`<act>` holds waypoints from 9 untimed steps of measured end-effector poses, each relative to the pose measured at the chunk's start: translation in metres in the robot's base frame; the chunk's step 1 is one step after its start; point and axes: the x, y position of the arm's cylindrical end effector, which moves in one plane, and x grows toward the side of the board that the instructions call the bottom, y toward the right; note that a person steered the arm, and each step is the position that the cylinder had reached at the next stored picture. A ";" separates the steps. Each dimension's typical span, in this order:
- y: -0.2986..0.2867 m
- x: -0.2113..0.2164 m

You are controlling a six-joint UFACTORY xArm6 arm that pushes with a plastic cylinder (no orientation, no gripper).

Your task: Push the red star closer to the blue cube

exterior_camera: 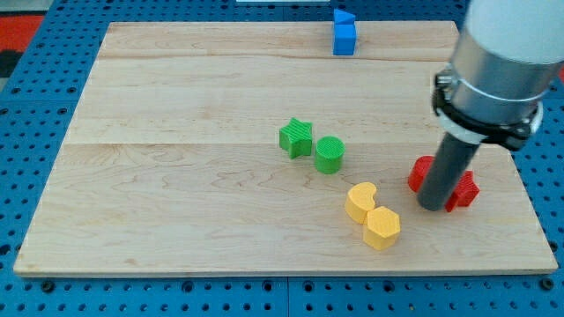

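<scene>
**Tip on the red star**

Green star (296, 137) and green cylinder (330, 154) mid-board; two yellow blocks (372, 214) below. Blue cube (344, 37) at the view's top edge. At right, my tip (434, 206) planted against the red star (443, 181), partly hiding it; no fingers, nothing grasped.
</scene>
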 end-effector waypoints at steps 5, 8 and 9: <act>0.058 0.023; 0.075 -0.063; 0.072 -0.097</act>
